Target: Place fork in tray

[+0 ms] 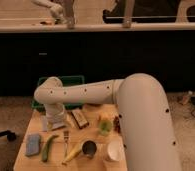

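Over the left part of the counter point(26, 161), the end effector point(56, 122) hangs from the bent white arm, pointing down with its jaws spread wide and nothing in them. Just nearer and slightly right of it, the fork point(66, 141) lies flat on the wood, handle running near-to-far, between a green vegetable point(47, 148) on its left and a banana point(74, 153) on its right. At the far edge sits the green tray point(71, 79), partly hidden behind the arm.
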`<act>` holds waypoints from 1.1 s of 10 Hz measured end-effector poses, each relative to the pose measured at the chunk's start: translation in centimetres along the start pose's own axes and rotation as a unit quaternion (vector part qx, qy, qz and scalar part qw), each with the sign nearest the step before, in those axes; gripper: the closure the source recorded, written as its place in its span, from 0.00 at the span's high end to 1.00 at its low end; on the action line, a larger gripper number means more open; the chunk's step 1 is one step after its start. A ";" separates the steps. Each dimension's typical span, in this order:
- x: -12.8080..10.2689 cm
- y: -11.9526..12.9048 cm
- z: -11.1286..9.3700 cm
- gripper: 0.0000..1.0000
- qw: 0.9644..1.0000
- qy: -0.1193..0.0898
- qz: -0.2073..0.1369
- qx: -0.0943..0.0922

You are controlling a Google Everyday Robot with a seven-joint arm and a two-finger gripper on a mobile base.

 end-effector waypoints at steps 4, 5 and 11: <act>0.0 0.0 0.0 0.80 1.000 0.000 0.000 0.000; 0.1 0.1 0.1 0.80 1.000 0.002 -0.002 -0.001; 2.3 2.1 2.3 0.80 1.000 -0.030 -0.003 0.002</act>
